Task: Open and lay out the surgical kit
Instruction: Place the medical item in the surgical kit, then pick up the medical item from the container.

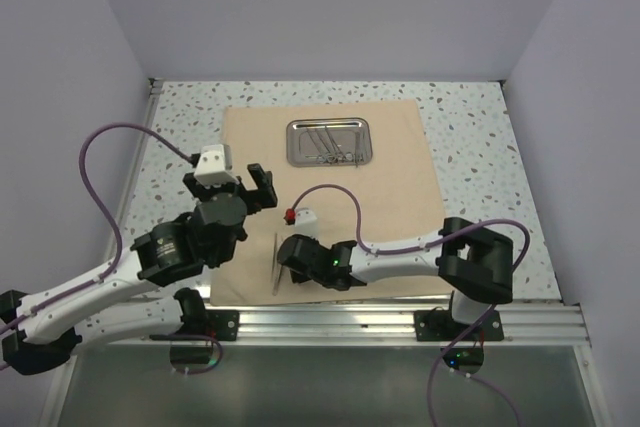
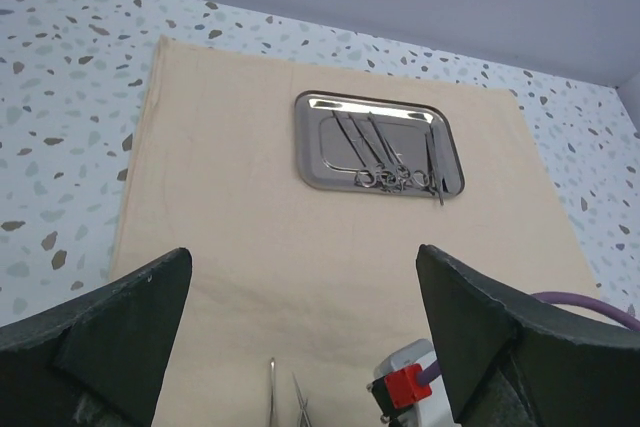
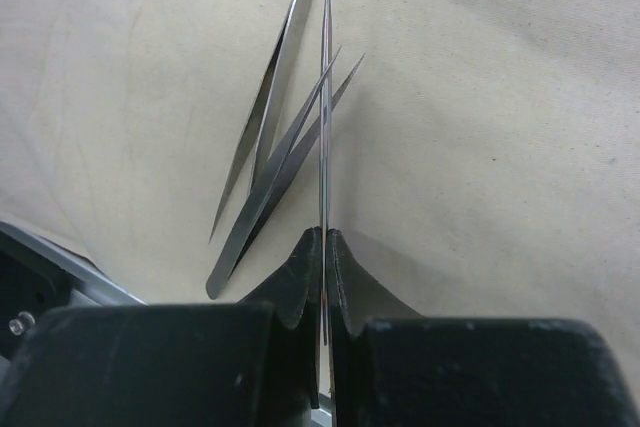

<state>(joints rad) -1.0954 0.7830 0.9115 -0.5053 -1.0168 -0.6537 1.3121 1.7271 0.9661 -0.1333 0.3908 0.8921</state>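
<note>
The surgical kit's beige cloth [image 1: 385, 197] [image 2: 230, 187] [image 3: 480, 97] lies spread flat on the table. Its shiny steel tray [image 1: 292, 142] [image 2: 308, 152] sits on the far part of the cloth, with scissors and forceps [image 1: 335, 154] [image 2: 385, 165] in it. My right gripper [image 1: 284, 253] [image 3: 326, 233] hangs low over the cloth's near left part, shut on slim tweezers [image 3: 326, 97] seen edge-on. Two more tweezers [image 3: 268, 162] [image 2: 271, 387] lie crossed on the cloth just left of them. My left gripper [image 1: 230, 187] [image 2: 303, 257] hovers open above the cloth's left side, holding nothing.
The speckled tabletop [image 1: 470, 137] borders the cloth at the back, left and right. White walls close in the back and both sides. An aluminium rail [image 1: 340, 322] runs along the near edge. Purple cables [image 1: 335, 190] loop over both arms.
</note>
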